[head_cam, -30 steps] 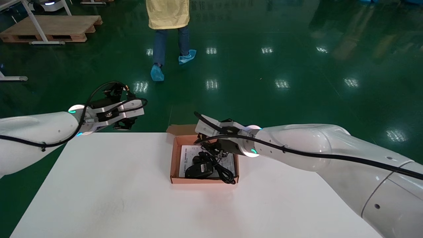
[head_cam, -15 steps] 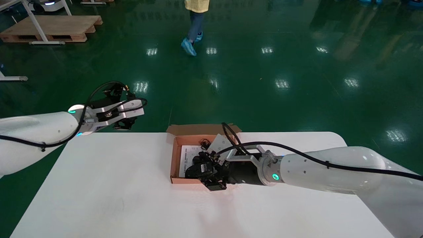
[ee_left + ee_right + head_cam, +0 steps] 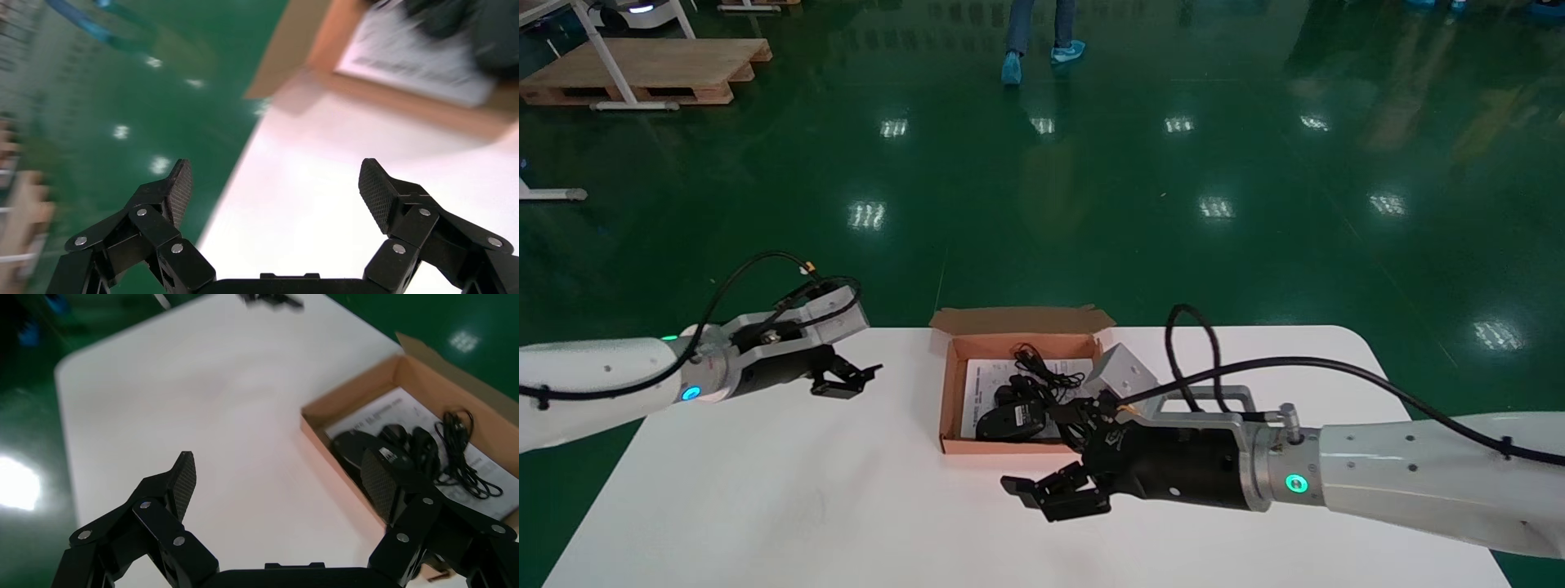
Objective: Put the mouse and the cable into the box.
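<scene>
Left gripper (image 3: 847, 382): fingers spread, empty, with the box (image 3: 950, 392) well apart to its right. Mouse (image 3: 1010, 420) and cable (image 3: 1048, 377) lie inside the box. Right gripper (image 3: 1054, 495): fingers spread, empty, just nearer than the box's front wall, mouse close beyond it.

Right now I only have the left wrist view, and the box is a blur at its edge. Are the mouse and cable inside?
Observer: Yes. The head view shows the mouse and the cable lying in the box on a printed sheet.
Operator: Where is the right gripper?
Observer: The right gripper is over the table, just in front of the box's near wall, with its fingers open and empty.
Operator: And mine, relative to the box?
Observer: The left gripper is well to the box's left, not touching it.
</scene>
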Controlling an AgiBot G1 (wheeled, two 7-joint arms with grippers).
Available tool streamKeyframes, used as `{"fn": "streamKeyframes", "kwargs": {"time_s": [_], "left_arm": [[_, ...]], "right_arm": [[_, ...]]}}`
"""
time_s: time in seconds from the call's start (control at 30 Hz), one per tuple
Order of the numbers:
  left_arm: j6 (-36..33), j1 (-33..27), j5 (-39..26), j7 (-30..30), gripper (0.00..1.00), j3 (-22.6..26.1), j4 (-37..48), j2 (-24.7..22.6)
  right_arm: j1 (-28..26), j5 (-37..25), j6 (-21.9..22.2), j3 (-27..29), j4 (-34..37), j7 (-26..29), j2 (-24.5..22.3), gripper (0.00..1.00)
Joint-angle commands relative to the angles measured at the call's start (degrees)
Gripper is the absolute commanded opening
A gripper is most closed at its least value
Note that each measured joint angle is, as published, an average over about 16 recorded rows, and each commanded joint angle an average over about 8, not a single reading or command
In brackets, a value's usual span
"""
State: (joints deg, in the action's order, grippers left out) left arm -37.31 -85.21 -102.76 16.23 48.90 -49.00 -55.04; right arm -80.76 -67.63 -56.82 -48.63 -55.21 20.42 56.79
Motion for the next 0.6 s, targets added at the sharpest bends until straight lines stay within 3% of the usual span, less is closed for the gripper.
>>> {"fn": "streamKeyframes", "kwargs": {"time_s": [0.03, 0.6], "left_arm": [[-2.1, 1.0, 2.6, -0.2, 1.0, -1.4, -1.1, 0.9], [-20.1, 9.8, 25.3, -2.3, 1.0, -13.7, -10.2, 8.3]], "right_arm": [[1.3, 1.7, -1.9, 2.1, -1.2, -0.6, -1.4, 1.0], [12.1, 16.3, -18.3, 20.6, -11.6, -6.1, -13.8, 1.0]]}}
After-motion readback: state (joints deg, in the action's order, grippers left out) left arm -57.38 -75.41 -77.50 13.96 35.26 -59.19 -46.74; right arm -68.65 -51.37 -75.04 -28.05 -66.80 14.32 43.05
